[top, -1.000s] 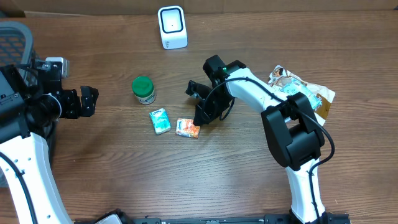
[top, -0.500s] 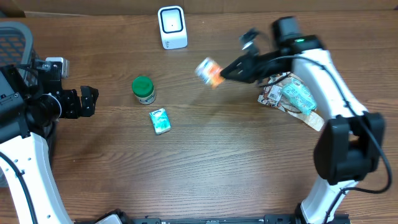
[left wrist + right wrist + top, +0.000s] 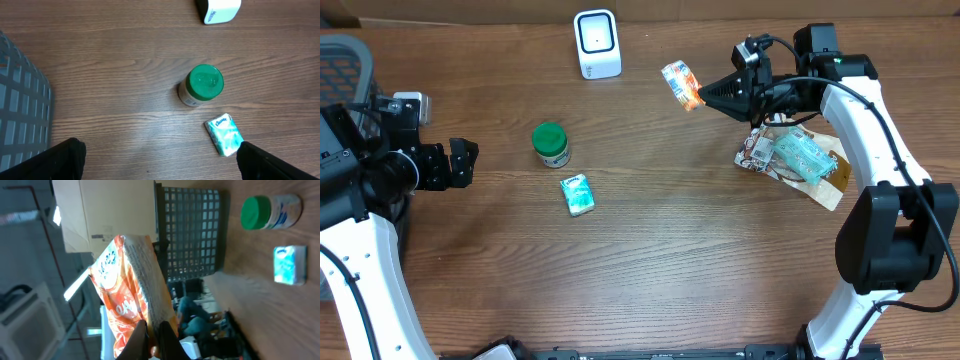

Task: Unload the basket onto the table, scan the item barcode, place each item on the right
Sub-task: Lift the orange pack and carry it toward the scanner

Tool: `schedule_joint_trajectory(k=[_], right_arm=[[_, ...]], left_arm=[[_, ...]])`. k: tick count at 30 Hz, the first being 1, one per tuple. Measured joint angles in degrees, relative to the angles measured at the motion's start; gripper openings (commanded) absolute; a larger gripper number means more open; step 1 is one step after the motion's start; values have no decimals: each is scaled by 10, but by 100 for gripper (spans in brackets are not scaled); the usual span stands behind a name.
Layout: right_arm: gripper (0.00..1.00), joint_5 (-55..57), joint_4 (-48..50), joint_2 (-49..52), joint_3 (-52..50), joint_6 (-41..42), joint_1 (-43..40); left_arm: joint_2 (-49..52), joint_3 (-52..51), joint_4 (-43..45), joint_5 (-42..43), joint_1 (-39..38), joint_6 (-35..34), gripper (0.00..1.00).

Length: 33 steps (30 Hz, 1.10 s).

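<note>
The right pincer (image 3: 708, 94) is closed on one end of the orange packet (image 3: 681, 84) and holds it in the air over the far part of the desk (image 3: 650, 280). The packet is to the right of the white scanner (image 3: 597, 43), which stands at the middle of the far edge, with bare wood between them. The left pincer (image 3: 463, 162) hangs wide open and empty near the left edge, beside the dark basket (image 3: 345, 60).

The main risk is the grip. In the right wrist view the fingertips pinch only a thin strip at the packet's end, and the rest of the wrapper stands free and tilted. A quick swing toward the scanner could make the soft wrapper flap, twist in the jaws or slide out and drop near the far edge.

The second risk is a failed read. No barcode shows plainly in any view. The wrist view gives only a band of fine print along one seam, too small to make out. If the code faces away from the scanner's window or lies across a crease, the pass would likely give nothing.

A third risk is contact. Coming in too low or too close could tip the scanner or push it off the far edge. The green-lidded jar (image 3: 551, 144), the blue tissue pack (image 3: 577, 194) and the heap of wrappers (image 3: 795, 158) near the right edge lie away from that path.
</note>
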Motion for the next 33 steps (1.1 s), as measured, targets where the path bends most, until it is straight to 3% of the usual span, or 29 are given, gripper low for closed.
schedule_joint_trajectory(k=[16,22,33], right_arm=[[4,10,0,0,0,44,0],[4,125,0,0,0,42,9],[4,433,16,0,0,47,69]], left_arm=[[0,0,0,0,0,0,100],[0,0,0,0,0,0,100],[0,0,0,0,0,0,100]])
